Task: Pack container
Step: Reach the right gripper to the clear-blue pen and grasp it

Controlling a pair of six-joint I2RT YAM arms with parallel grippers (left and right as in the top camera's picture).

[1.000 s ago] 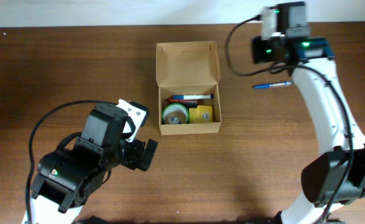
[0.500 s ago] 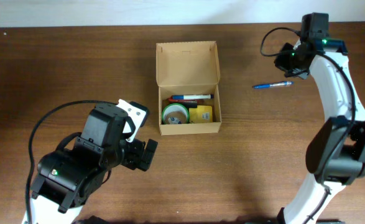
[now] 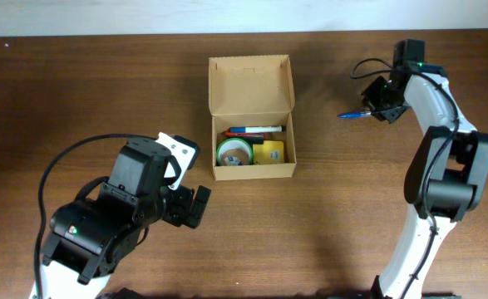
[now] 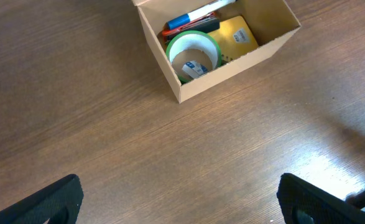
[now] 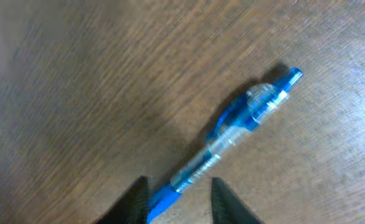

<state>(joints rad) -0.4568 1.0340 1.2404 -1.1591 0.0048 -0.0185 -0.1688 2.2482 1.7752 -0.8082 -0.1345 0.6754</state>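
The container (image 3: 250,83) sat open at mid-tabletop (image 3: 102,83) while the right end effector (image 5: 179,199), unclenched, straddled a blue pen (image 5: 250,109) well apart; an off-centre pinch could flick it away. The left end effector (image 4: 182,202) gaped idle.

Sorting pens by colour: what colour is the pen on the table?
The pen is blue with a clear section, clearest in the right wrist view.

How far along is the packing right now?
Done: a tape roll, yellow pad and marker lie in the box. In hand: the right fingers straddle the blue pen on the table, not yet closed on it. To do: grip it, carry it to the box, likely shut the open lid. The left fingers are open, idle.
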